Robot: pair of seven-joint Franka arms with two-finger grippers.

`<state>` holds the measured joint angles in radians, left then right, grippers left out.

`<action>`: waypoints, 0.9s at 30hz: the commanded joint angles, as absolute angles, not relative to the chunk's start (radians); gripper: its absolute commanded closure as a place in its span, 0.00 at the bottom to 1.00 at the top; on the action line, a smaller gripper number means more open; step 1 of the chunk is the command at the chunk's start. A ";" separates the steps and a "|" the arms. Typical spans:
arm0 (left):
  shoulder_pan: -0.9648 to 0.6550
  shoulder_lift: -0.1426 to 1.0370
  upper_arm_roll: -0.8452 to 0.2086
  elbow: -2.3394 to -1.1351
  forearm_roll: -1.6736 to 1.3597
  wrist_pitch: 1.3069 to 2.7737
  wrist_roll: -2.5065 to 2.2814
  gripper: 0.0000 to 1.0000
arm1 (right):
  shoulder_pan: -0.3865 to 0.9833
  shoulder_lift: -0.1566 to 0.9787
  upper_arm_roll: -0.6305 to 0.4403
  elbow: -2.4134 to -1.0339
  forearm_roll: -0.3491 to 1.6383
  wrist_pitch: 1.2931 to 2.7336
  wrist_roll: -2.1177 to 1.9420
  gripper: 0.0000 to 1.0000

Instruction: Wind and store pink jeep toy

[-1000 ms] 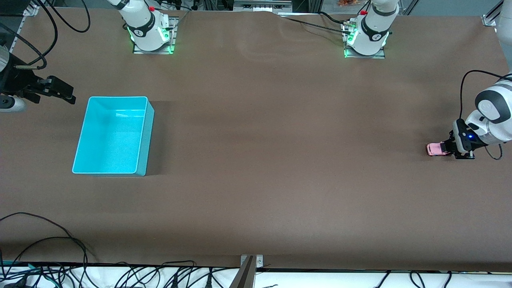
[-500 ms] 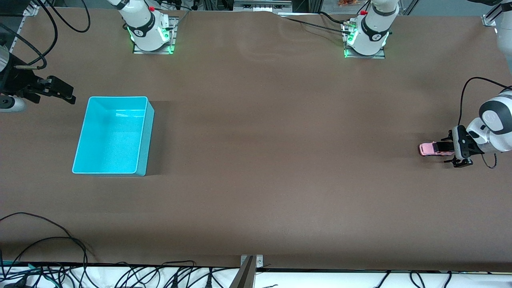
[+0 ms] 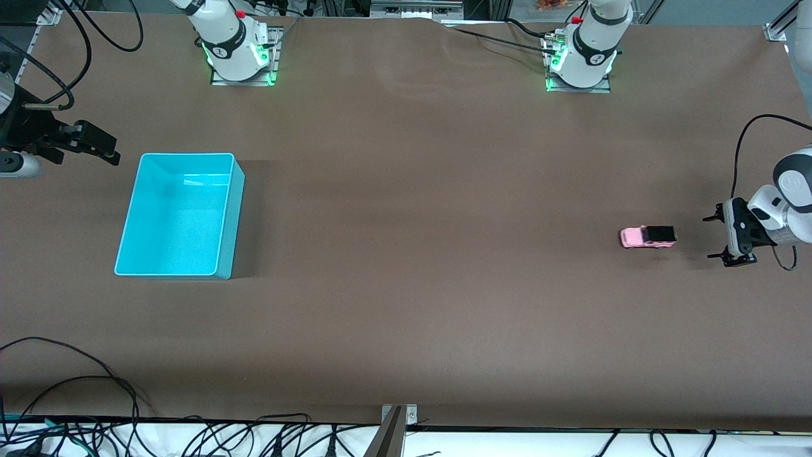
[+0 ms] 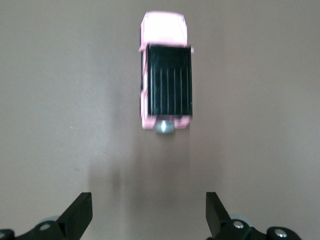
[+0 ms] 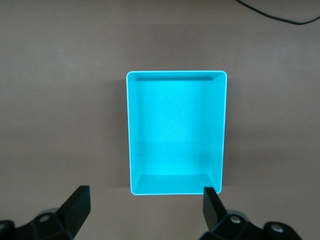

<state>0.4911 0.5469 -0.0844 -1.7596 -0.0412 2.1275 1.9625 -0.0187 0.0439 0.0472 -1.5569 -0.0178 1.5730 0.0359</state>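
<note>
Your left gripper sits low at the left arm's end of the table, jaws wide and holding nothing, with the jeep on its wheels just clear of the fingertips, likely let go to run. Your right gripper waits spread and empty beside the bin, well apart from the jeep, probably ready to store it. The brown table is otherwise bare, with cables along its near edge.

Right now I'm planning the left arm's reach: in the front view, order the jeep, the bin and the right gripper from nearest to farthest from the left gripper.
1. Jeep, beside the open left gripper.
2. Bin, toward the right arm's end.
3. Right gripper, past the bin at that end.
</note>
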 commanded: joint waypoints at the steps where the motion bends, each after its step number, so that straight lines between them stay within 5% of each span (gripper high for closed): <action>1: 0.471 0.474 -0.087 -1.759 -0.012 2.042 1.867 0.00 | -0.026 0.054 0.054 -1.534 -0.021 1.568 0.043 0.00; 27: 0.272 0.353 -0.090 -1.591 0.048 1.566 1.487 0.00 | -0.026 0.054 0.054 -1.534 -0.021 1.568 0.043 0.00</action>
